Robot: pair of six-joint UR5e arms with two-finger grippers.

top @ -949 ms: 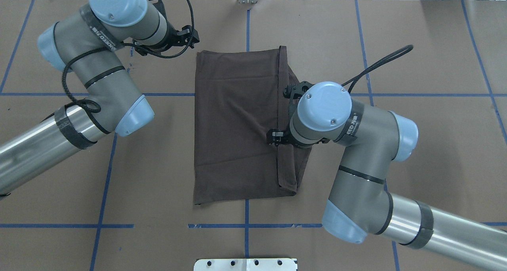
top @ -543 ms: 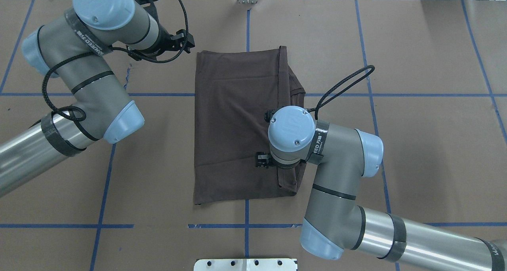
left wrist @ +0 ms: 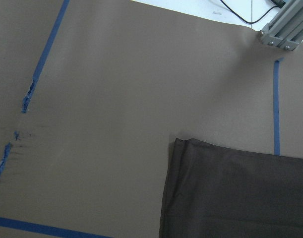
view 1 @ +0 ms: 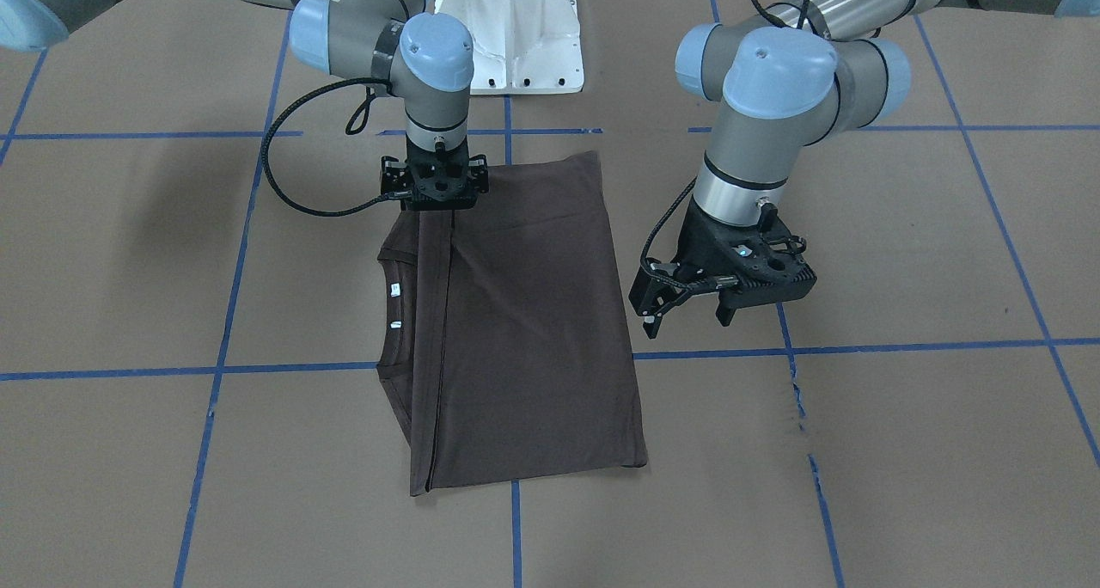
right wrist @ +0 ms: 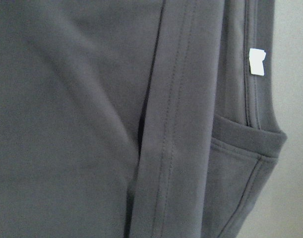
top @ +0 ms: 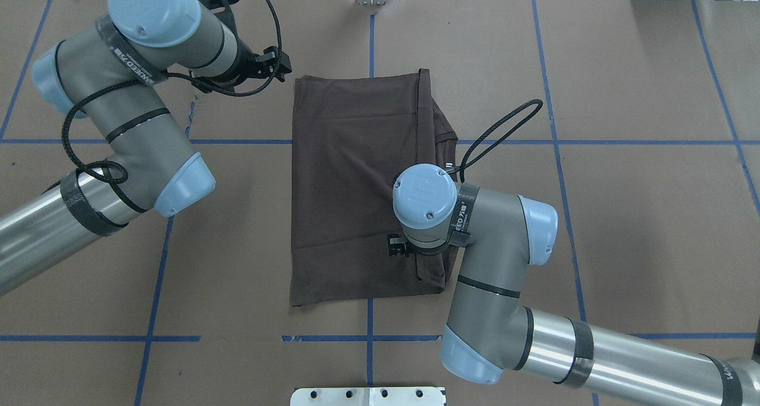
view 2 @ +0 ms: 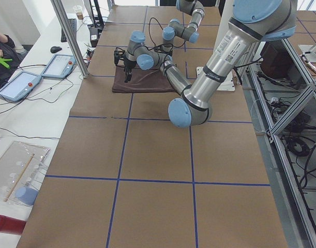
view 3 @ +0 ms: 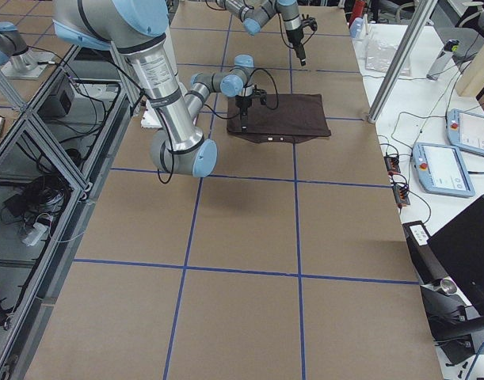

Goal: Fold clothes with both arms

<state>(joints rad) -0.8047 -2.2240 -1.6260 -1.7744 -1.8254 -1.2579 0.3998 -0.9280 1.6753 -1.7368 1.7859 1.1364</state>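
1. Overhead cam: looks fwd + down. Front cam opp., faces robot's base, steep. Both show whole T-shirt.
2. Side cams: at table ends, far back, looking along it.
3. Wrist cams: v. close. Left sees T-shirt corner, right its neck tag.

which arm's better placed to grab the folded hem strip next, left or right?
Right, probably. The right gripper is directly over the T-shirt hem strip, at its robot-side end. The left gripper, jaws open, hangs over bare table off the opposite edge.
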